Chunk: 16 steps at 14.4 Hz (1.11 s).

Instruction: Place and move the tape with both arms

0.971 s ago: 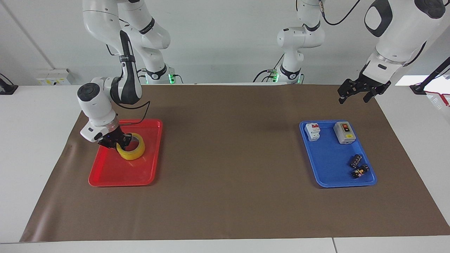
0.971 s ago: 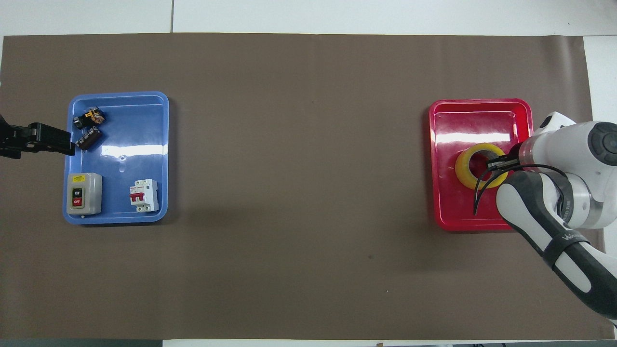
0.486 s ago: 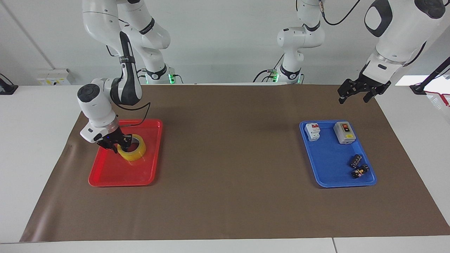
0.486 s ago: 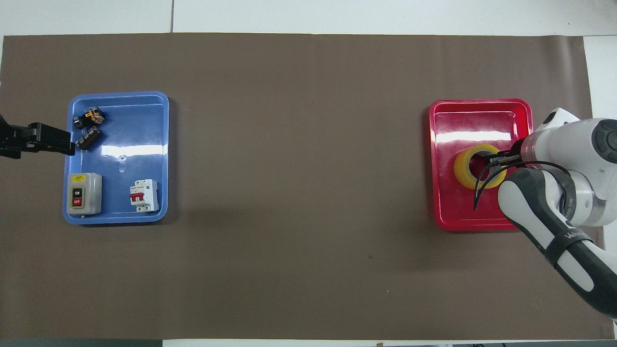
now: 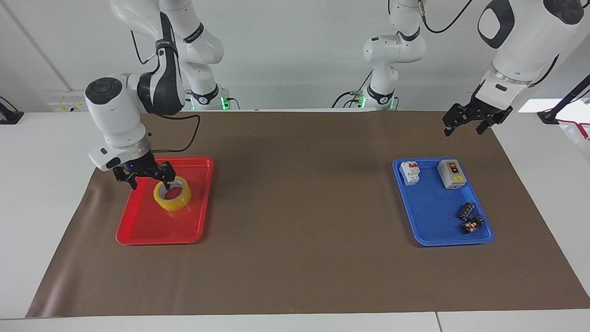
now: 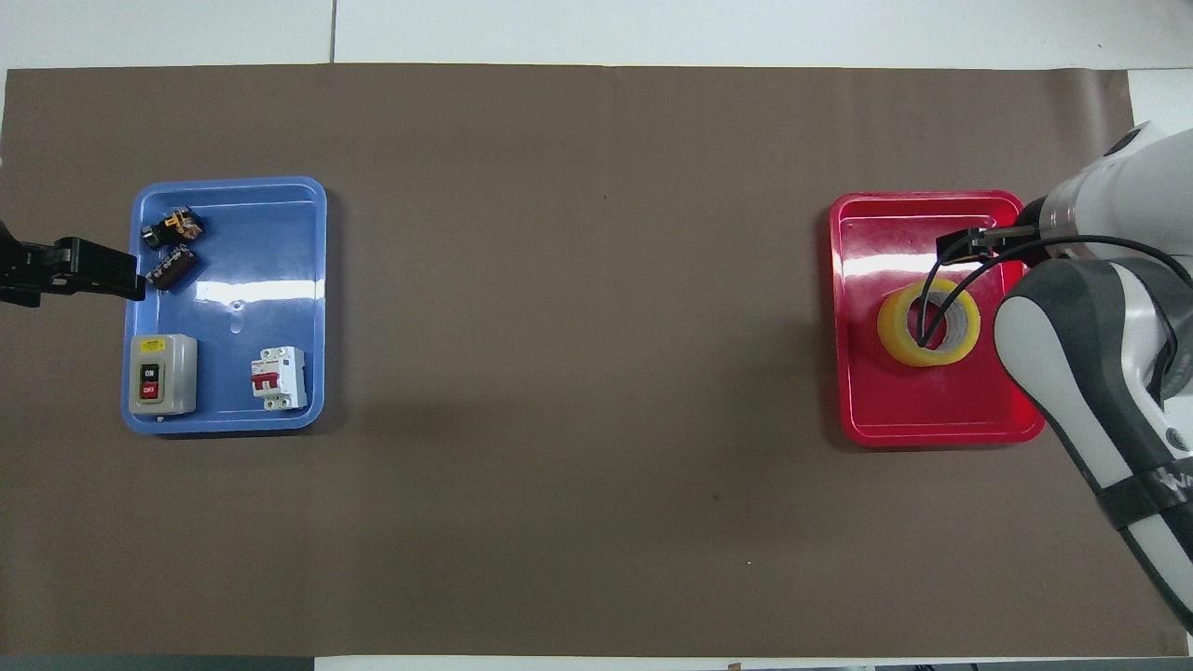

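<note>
Now that the right gripper [image 5: 147, 177] has let go, fingers spread and lifted clear, hanging above the red tray [image 5: 138, 230] on its side away from the robots. A second ago clamped on the tape [image 5: 172, 194]; half a second ago still down at the ring but opening. Nothing held now.

Tape lying flat in the red tray, hole up, in the half nearer the robots and roughly midway between the tray's side edges, touching no rim. Barely shifted through the release, so a clean drop. Red tray sitting toward the right arm's end of the desk, on the brown mat [image 5: 299, 207].

Left gripper [image 5: 463, 124] waiting with fingers spread, empty, over the blue tray. No movement over the last second.

Blue tray [image 5: 431, 240] at the left arm's end holding a grey switch box [image 5: 451, 174], a white breaker [image 5: 410, 172] and two small dark parts [image 5: 469, 219]. All untouched.

Reading: placing into the red tray looks done. If any handover or move by the left arm remains, not started. Next likely a retreat of the right arm clear of the tray.
</note>
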Available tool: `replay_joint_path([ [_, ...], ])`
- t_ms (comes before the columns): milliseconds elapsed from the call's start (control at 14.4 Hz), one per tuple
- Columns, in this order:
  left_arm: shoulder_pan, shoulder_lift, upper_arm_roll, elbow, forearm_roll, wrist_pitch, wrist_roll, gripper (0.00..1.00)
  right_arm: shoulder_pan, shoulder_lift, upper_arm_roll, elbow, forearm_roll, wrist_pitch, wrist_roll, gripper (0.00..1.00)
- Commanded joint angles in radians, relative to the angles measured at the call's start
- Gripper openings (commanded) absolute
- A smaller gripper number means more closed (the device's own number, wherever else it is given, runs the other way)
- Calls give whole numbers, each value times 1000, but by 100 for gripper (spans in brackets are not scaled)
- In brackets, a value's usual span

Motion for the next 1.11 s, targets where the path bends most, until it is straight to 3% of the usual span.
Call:
replay_joint_path([
  [0,11,-23,-5,-25,-22,4,13,100,7,-26,6,141,3,-166,75,100],
  [416,11,-23,-5,-25,-22,4,13,100,-40,-100,-17,341,67,-475,98,100],
  [555,11,-23,-5,-25,-22,5,13,100,-86,-106,-23,321,92,-498,104,100],
  [1041,11,-23,-5,-25,-22,5,13,100,-77,-115,-20,315,77,-535,92,100],
])
